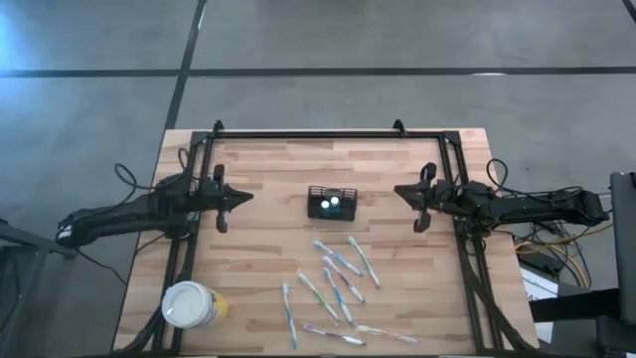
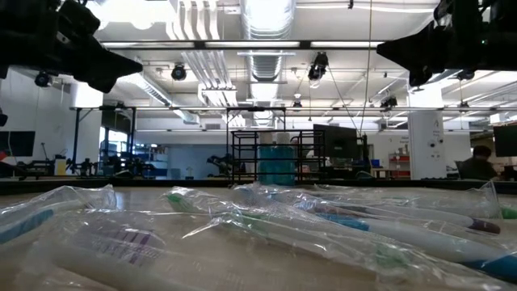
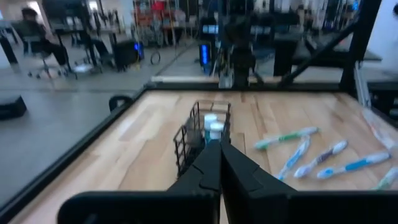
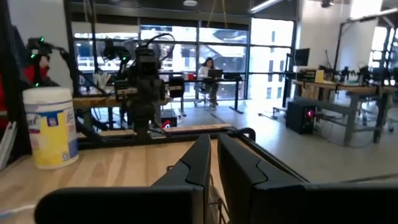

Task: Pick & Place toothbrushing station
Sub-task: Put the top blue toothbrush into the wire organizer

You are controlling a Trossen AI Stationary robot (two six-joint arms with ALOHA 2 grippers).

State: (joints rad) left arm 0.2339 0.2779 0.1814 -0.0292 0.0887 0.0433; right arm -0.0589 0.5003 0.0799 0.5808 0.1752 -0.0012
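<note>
A: What surrounds the toothbrushing station (image 1: 332,203)?
B: It stands at the centre of the high view on the wooden table (image 1: 268,169). Wrapped toothbrushes (image 1: 338,283) lie scattered below it, toward the lower middle of the frame; a yellow cup with a white lid (image 1: 192,305) sits at lower left.
A: Open room?
B: Bare wood lies on both sides of the station and above it, up to the black frame (image 1: 328,135) along the table's top edge.
A: The claws?
B: Left gripper (image 1: 245,197), left of the station, clenched, empty. Right gripper (image 1: 400,189), at its right, clenched likewise, touching nothing
</note>
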